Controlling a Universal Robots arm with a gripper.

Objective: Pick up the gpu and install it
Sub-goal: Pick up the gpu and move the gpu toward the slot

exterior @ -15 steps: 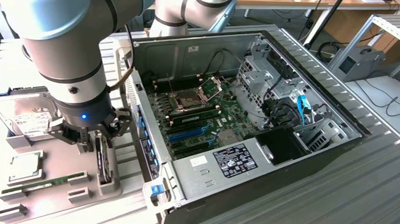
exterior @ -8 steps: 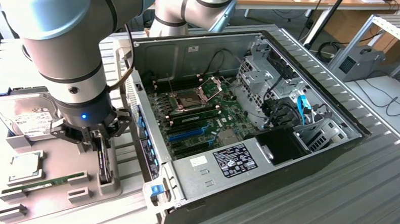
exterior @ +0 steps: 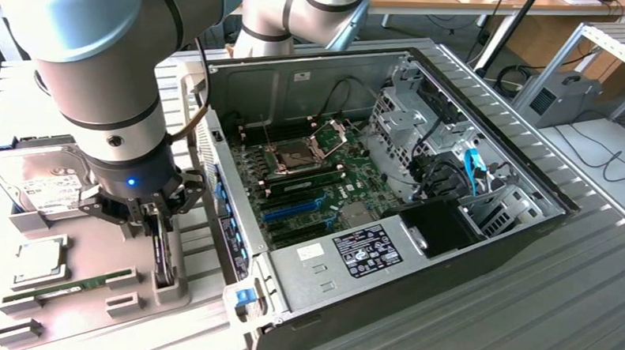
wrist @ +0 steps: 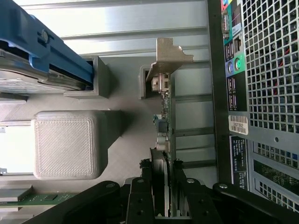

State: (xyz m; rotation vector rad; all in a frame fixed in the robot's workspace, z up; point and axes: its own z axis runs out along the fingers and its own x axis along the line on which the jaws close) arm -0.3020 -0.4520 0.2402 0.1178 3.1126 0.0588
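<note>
On the exterior view's left of the open computer case (exterior: pixel 295 87), a grey printed fixture (exterior: pixel 98 241) lies on the ribbed metal table (exterior: pixel 559 312), and the gpu (exterior: pixel 163 251) stands on edge in a slot along the fixture's side nearest the case. The gripper (exterior: pixel 155 215) has its black fingers (wrist: pixel 140 191) on either side of the card's upper edge, pressed against both faces, so it is clamped on the gpu, which sits in its slot. In the wrist view the gpu (wrist: pixel 167 116) runs away from the gripper (wrist: pixel 163 177) as a thin green edge, with its silver end bracket (wrist: pixel 168 58) at the far end, just beside the case's perforated rear panel (wrist: pixel 271 70). A hard drive (exterior: pixel 43 183) in a blue carrier, a square processor chip (exterior: pixel 37 259) and a long green memory stick (exterior: pixel 70 285) rest in other places on the fixture. Inside the case the motherboard (exterior: pixel 312 183) is exposed, near a labelled power supply (exterior: pixel 368 252)
</note>
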